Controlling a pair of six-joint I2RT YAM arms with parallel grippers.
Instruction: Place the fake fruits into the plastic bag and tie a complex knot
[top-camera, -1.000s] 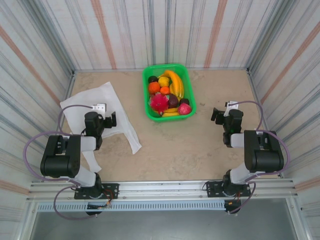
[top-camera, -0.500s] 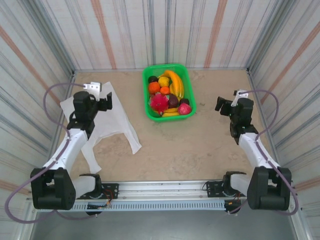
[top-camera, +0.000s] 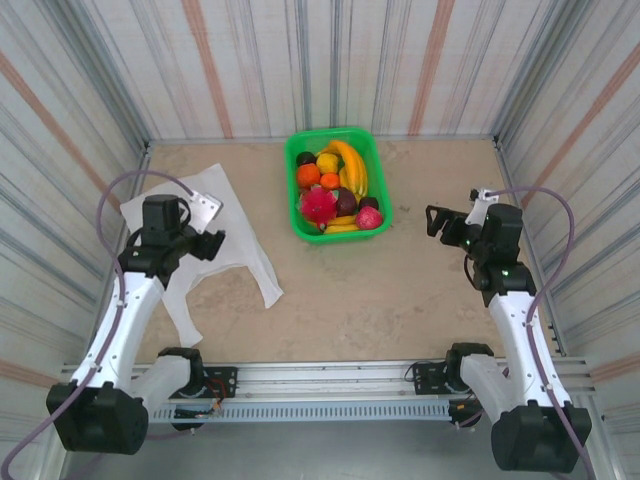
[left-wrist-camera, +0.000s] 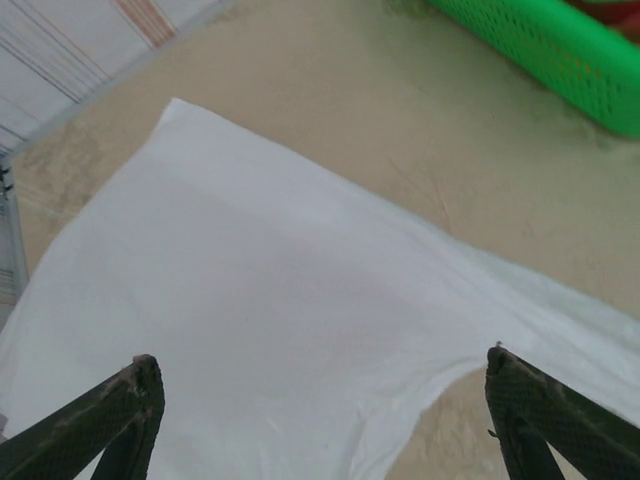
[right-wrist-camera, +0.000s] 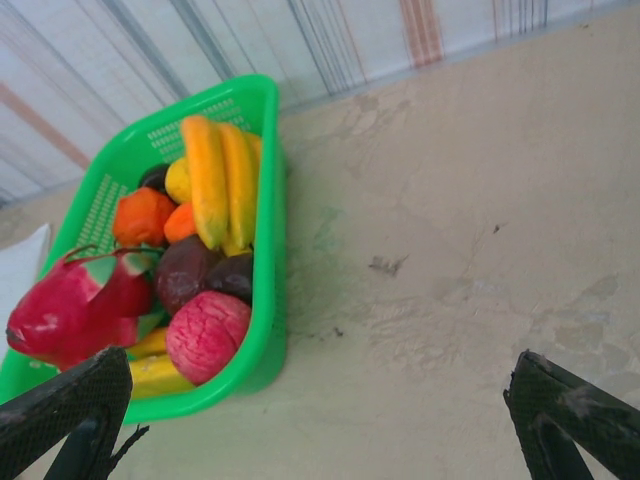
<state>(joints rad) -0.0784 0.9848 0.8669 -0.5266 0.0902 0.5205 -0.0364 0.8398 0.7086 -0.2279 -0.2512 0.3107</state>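
Left wrist view: left gripper (left-wrist-camera: 318, 362) hangs spread wide over the flat plastic bag (left-wrist-camera: 250, 290); pinch only 1 film layer at its edge, while the right gripper (right-wrist-camera: 318, 365) gapes empty.

Left arm (top-camera: 120, 310), right arm (top-camera: 522, 320): white links, black joints, lilac cables, dark jaws.

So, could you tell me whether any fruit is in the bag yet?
No, the fruits all sit in the basket; the bag lies flat.
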